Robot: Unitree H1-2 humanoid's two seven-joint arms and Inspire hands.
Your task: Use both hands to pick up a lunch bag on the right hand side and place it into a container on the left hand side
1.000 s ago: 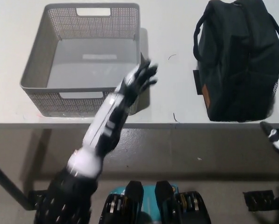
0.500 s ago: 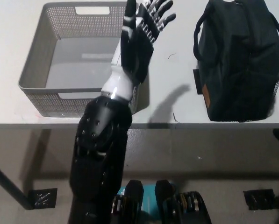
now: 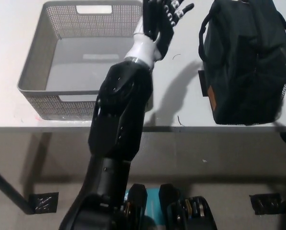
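Left hand [image 3: 161,21] hovers empty, fingers spread, between basket [image 3: 42,62] and lunch bag [image 3: 245,62] on the table's [image 3: 181,91] right. Soft-sided, probably light; it wants squeezing at both flanks. Right hand barely seen.

The lunch bag [image 3: 245,62] was black soft fabric, standing upright on the right of the white worktop [image 3: 181,86], near its front edge, with a carry handle looping down its left side and a small brown tag low on its left face. The container [image 3: 37,67], a grey perforated basket with cut-out handles, sat well apart to the left, open and empty.
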